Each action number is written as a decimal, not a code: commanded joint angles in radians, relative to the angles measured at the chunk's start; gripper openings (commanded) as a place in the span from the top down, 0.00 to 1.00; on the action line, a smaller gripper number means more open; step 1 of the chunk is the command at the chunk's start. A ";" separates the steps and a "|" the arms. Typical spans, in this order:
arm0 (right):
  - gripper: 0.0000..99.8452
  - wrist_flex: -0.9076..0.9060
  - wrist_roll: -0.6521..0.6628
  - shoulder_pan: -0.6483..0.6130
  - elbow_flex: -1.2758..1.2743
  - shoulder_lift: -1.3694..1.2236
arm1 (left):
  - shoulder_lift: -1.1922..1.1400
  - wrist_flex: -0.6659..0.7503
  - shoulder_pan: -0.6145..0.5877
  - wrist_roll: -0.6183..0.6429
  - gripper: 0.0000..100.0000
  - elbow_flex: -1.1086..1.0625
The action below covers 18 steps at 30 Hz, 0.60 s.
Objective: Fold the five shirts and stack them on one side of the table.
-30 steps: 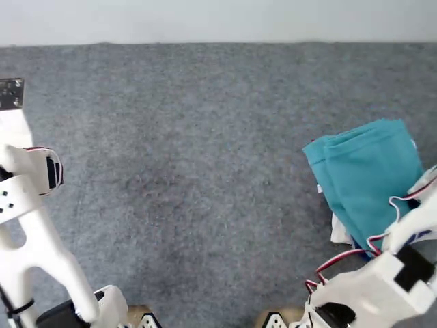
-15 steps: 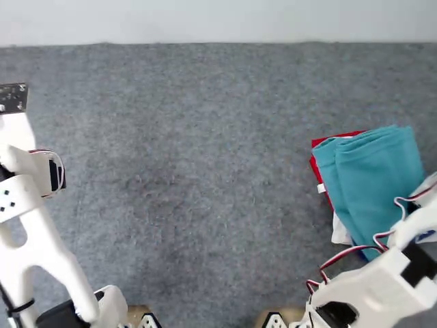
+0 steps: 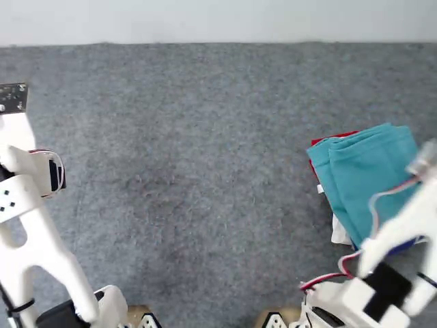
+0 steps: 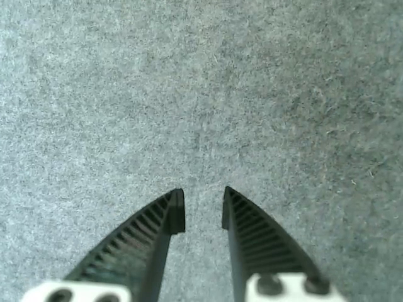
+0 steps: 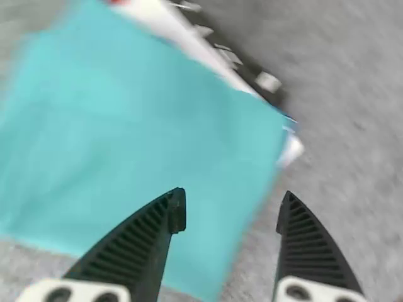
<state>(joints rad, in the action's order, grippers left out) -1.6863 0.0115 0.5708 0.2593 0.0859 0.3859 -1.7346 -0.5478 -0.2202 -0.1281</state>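
Stack: at the right side of the grey table (image 3: 191, 137), by the right arm (image 3: 389, 273).
Teal shirt (image 3: 365, 178): folded, on top; its long axis runs from the near edge toward the far wall, slightly tilted; the folded edges face the table's middle.
Red shirt (image 3: 328, 141): a sliver at the teal shirt's far corner.
White shirt (image 3: 339, 234): an edge showing underneath.
Left arm (image 3: 27, 225): at the left edge.
Left gripper (image 4: 203, 211): narrow gap, holding nothing, over bare felt.
Right gripper (image 5: 233, 211): partly open, empty, above the teal shirt's edge.
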 commanded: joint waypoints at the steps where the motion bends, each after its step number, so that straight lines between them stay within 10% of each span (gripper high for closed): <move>1: 0.77 0.059 0.000 -0.182 0.015 0.016 | 0.026 -0.017 0.008 0.008 0.89 0.004; 18: 0.77 0.312 -0.041 -0.361 -0.037 -0.363 | 0.026 -0.017 0.008 0.006 0.89 -0.030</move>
<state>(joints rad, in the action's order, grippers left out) -1.3901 -0.0207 0.2163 0.2148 -0.2624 0.3859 -1.7346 -0.5478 -0.2202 -0.1496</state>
